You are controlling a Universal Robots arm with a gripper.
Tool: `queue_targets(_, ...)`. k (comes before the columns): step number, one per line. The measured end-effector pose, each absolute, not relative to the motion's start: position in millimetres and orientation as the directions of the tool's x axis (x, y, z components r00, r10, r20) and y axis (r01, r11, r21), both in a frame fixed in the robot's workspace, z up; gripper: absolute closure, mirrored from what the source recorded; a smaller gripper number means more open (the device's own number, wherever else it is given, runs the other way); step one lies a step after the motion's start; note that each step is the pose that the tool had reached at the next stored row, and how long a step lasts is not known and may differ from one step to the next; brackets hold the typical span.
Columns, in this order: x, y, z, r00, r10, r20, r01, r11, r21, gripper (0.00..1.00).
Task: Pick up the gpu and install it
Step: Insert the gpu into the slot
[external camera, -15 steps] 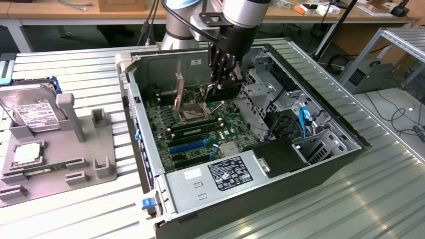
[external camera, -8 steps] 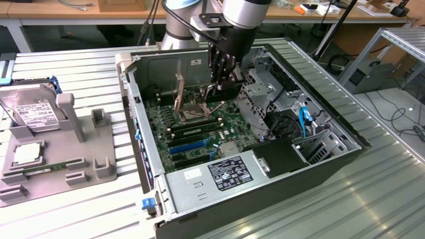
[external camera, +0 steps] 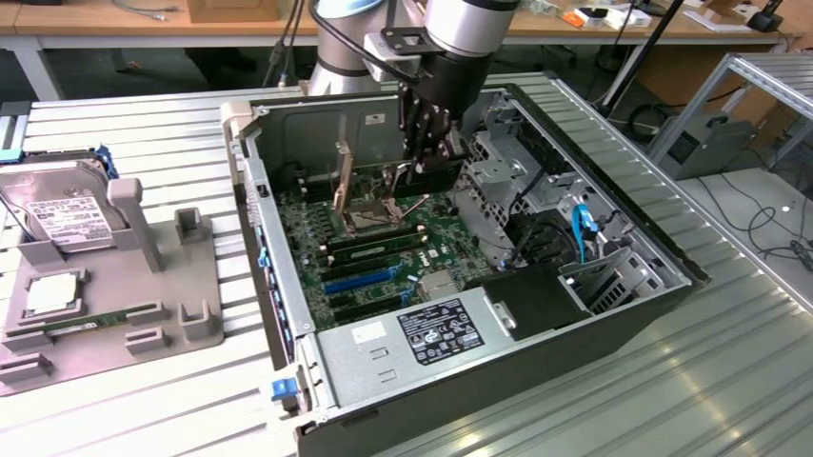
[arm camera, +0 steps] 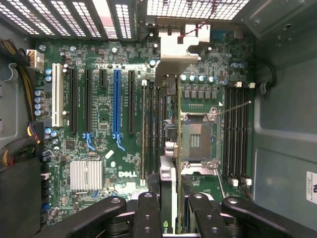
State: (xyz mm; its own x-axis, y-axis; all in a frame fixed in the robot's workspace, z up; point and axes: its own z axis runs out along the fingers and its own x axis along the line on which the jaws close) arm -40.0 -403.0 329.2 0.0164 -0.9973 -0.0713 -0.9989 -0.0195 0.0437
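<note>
In the upper middle of the exterior view, the black-fingered gripper [external camera: 426, 167] on the grey Universal Robots arm reaches straight down into the open dark-grey desktop computer case [external camera: 610, 314], which lies on its side on a ribbed metal table [external camera: 711, 381] so that the green motherboard [external camera: 381, 257] faces up and can be reached from above. Between the fingers hangs the gpu [external camera: 429, 176], a thin dark circuit card, held on edge just above the board near the open processor socket [external camera: 362, 221]. The wrist view looks down along that card: it runs as a narrow dark strip up the middle of the frame [arm camera: 167, 148], with its silver metal bracket [arm camera: 176, 52] at the upper centre, turned toward the perforated rear wall of the case, which is presumably where the bracket has to sit. The jaws stand mostly closed, pressed on either flat side of the card at its upper edge, so the contact edge points at the board. The card seems to hover apart from the board, not seated; whether it is lined up with a slot I cannot tell, though the long blue expansion slot [arm camera: 117, 101] and its black neighbours lie to the frame's left of the card, and the black memory slots [arm camera: 237, 131] to its right. At the left edge of the exterior view, a grey moulded parts holder [external camera: 114, 305] carries a silver boxy hard drive with a white label [external camera: 57, 214], lying flat.
</note>
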Motion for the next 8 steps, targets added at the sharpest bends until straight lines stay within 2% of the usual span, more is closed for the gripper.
queue_targets(8, -40.1, -411.1, 328.6, 0.016, -0.997, -0.071, -0.999, -0.020, 0.044, 0.73)
